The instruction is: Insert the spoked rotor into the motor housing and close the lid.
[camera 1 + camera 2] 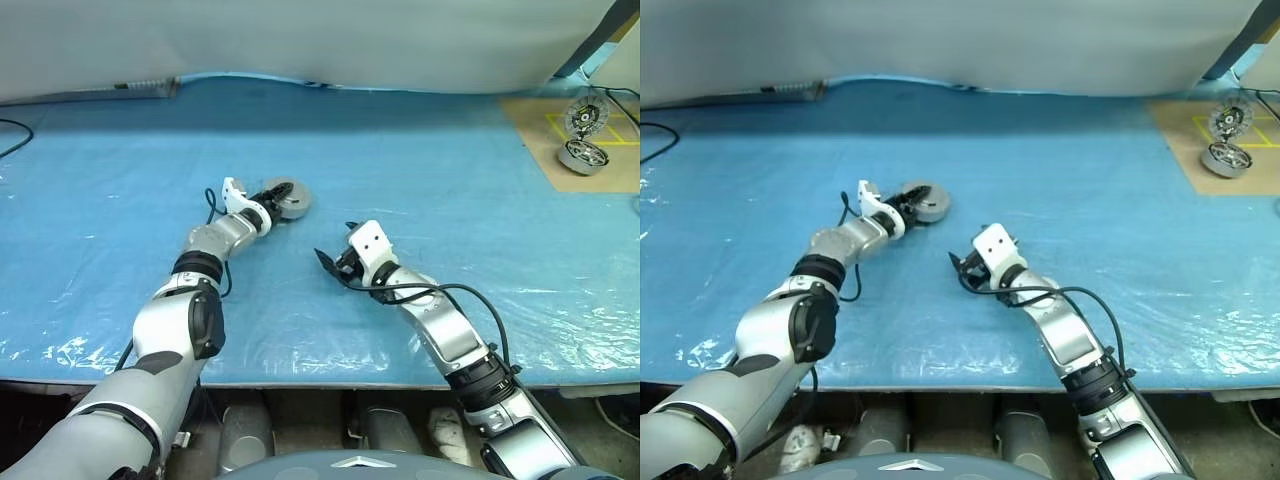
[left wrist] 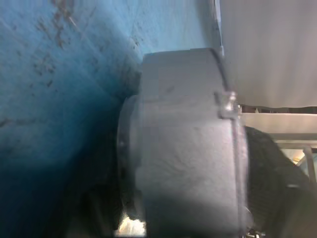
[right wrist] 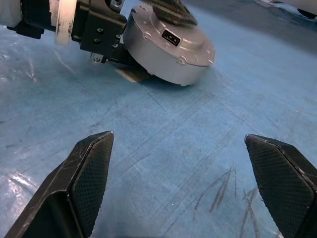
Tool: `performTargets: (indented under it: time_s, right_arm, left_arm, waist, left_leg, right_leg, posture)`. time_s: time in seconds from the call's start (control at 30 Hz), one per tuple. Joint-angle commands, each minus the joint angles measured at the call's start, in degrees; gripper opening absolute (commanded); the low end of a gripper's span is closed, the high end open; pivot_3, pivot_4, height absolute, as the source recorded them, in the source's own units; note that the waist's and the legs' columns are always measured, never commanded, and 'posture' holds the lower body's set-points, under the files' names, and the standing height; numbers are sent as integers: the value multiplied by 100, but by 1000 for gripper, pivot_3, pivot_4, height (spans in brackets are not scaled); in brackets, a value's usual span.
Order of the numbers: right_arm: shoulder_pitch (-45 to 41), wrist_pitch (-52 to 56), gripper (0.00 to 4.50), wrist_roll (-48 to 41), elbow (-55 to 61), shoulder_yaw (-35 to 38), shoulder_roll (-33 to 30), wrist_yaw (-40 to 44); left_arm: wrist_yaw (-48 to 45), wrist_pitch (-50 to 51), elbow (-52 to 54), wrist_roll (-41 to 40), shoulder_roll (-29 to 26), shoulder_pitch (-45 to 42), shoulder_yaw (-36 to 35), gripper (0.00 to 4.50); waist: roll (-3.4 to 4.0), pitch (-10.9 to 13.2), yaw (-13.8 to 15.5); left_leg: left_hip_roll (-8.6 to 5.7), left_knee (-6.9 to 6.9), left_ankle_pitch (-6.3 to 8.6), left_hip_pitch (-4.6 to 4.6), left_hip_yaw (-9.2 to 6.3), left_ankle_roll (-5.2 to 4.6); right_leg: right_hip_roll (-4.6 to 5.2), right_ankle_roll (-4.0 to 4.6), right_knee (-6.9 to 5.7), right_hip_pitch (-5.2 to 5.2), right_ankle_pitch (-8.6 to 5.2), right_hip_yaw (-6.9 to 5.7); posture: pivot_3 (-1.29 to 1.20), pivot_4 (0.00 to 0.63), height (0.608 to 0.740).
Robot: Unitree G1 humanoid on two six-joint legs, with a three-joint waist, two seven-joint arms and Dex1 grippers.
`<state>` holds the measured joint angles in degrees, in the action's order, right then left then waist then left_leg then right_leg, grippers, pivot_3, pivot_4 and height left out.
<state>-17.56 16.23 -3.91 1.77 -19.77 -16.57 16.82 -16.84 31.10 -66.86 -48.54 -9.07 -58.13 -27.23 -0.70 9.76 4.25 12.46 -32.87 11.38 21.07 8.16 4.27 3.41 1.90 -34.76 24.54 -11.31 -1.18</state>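
The motor housing (image 1: 289, 200) lies on the blue table cover (image 1: 420, 180) just left of centre, a dark finger of the left gripper on top of it. The left gripper (image 1: 268, 205) reaches it from about seven o'clock, its jaws standing wide around its side. The right gripper (image 3: 181, 183) sits apart at the housing's four o'clock, fingers (image 3: 86, 173) spread over bare cover, holding nothing.

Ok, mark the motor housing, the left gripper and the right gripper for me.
motor housing (image 3: 168, 47): right wrist view, on its silver side wall.
left gripper (image 1: 268, 203): left eye view, between the fingertips at the housing.
right gripper (image 3: 181, 183): right wrist view, midway between its two black fingertips.
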Motion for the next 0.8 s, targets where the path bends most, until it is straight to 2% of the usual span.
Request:
performTargets:
  time_s: [0.03, 0.1, 0.2, 0.4, 0.47, 0.53, 0.7, 0.8]
  right_arm:
    - [56, 11, 4500, 96, 221, 114, 69, 81]
    - [84, 74, 4500, 111, 277, 136, 101, 128]
    - [95, 278, 4500, 48, 361, 190, 154, 229]
    - [241, 646, 4500, -160, 548, 383, 263, 422]
    - [384, 810, 4500, -256, 652, 515, 298, 421]
    - [587, 860, 4500, -258, 786, 611, 348, 360]
    - [910, 927, 4500, -400, 1124, 1071, 609, 119]
    - [995, 875, 4500, -395, 1211, 1195, 604, 106]
  left_arm:
    - [24, -14, -39, 296, -231, 117, -83, 4432]
    - [47, 294, 120, 361, -365, 339, -88, 4472]
    - [-9, 1181, 996, 436, -589, 1019, 98, 4472]
    - [-37, 2519, 4176, 503, -865, 2906, 863, 4472]
    - [-178, 2322, 5220, 804, -1081, 3543, 1322, 4472]
    - [-289, 1678, 5822, 1235, -1187, 3930, 1674, 4472]
    - [-427, -100, 6581, 2250, -1128, 4454, 2233, 4472]
    - [-482, -713, 6780, 2633, -1055, 4599, 2410, 4472]
  waist:
    - [0, 0, -15]
    - [0, 0, -32]
    - [2, -2, -68]
    - [28, -22, -168]
    - [37, -28, -184]
    - [42, -31, -178]
    - [47, -33, -192]
    - [46, -32, -180]
  left_leg:
    - [0, 0, 0, -16, 0, 0]
    - [3, 0, 1, -49, 4, -1]
    - [11, 3, 1, -94, 21, -1]
    - [22, 15, 2, -118, 26, -2]
    - [25, 24, 2, -118, 27, -3]
    - [25, 37, 3, -118, 29, -3]
    - [27, 53, 3, -113, 33, -4]
    - [27, 55, 3, -98, 34, -4]
  right_leg:
    - [1, 2, 1, -15, -1, 0]
    - [1, 28, 0, -39, -14, 2]
    - [-2, 38, -3, -60, -14, 9]
    - [-3, 66, -6, -78, -24, 4]
    - [-4, 72, -3, -75, -29, 1]
    - [-4, 71, 2, -71, -33, 0]
    - [-10, 29, 7, -56, -63, 1]
    - [-10, 28, 10, -41, -63, 1]
  posture:
    - [0, 150, 740]
    - [0, 150, 740]
    - [0, 150, 740]
    - [0, 150, 740]
    - [0, 150, 740]
    - [0, 150, 740]
    - [0, 150, 740]
    - [0, 150, 740]
